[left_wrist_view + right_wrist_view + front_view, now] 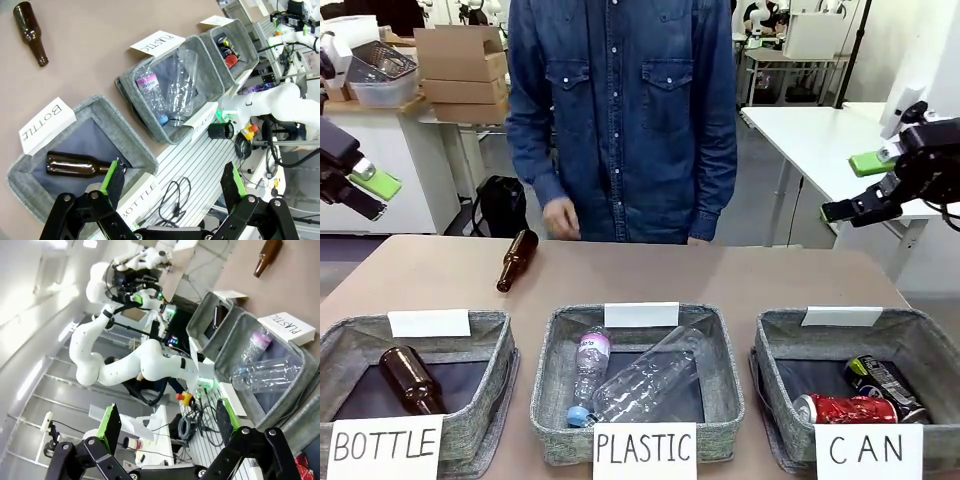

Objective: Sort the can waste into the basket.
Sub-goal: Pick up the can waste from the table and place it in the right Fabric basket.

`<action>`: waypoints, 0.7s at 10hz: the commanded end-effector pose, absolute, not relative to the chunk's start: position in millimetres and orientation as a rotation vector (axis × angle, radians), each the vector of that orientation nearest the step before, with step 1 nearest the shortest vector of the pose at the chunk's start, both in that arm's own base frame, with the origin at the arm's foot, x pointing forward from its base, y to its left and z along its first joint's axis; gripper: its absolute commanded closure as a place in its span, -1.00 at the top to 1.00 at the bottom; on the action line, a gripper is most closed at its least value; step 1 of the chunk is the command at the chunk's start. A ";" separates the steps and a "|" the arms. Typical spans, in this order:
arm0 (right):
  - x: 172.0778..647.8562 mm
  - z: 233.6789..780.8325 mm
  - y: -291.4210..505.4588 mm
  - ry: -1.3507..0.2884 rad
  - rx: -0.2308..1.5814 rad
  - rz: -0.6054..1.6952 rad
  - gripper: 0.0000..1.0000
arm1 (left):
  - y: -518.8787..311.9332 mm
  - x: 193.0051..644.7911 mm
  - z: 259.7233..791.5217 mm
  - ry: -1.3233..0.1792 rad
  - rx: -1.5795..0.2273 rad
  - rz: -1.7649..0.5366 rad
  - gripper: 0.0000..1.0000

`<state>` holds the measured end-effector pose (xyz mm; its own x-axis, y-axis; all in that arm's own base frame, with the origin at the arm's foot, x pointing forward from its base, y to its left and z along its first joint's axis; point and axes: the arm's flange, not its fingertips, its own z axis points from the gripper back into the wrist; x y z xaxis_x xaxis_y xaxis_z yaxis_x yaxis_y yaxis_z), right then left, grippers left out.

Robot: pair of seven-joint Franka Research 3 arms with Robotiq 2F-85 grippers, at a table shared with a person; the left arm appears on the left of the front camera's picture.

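**Both cans lie in the CAN basket, both grippers raised and spread apart**

Front view: we look across a brown table (650, 275) at a person in a denim shirt (620, 110) standing at the far side. Three grey felt baskets sit in a row at the near edge. In the right one, the CAN basket (775, 345), we see both cans lying on their sides. The red can (847, 409) runs left to right, its silver end facing picture left. The black can (886, 386) lies just behind it and touches it, its long axis slanting from far left to near right. Our left gripper (360, 185) hangs high at the left edge and our right gripper (860, 190) high at the right edge, each with fingers apart and empty. The cans lie well below and nearer than the right gripper, and far across the table from the left one. The BOTTLE basket (485, 345) holds a brown bottle; another brown bottle (516, 259) lies on the table.

Left wrist view: our left gripper (172, 187) stands open above the BOTTLE basket's near edge. The CAN basket (247, 47) is far off at the upper right, with the red can (230, 60) a small patch inside it.

Right wrist view: our right gripper (167, 422) stands open, with nothing between the fingers. A sliver of red, which may be the red can (304, 464), shows at the lower right corner. The PLASTIC basket (240, 332) lies ahead, holding clear bottles.
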<state>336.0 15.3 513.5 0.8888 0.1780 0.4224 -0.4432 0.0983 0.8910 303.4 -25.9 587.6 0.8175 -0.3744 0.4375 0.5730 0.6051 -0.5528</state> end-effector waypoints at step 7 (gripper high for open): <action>337.1 513.3 8.4 -0.242 1.397 0.492 1.00 | -22.8 301.2 588.5 -0.285 -0.727 -0.564 1.00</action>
<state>336.7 11.7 513.5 0.8870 0.1756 0.4271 -0.4478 0.1004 0.8885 303.4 -25.9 587.6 0.8175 -0.3744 0.4375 0.5730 0.6051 -0.5528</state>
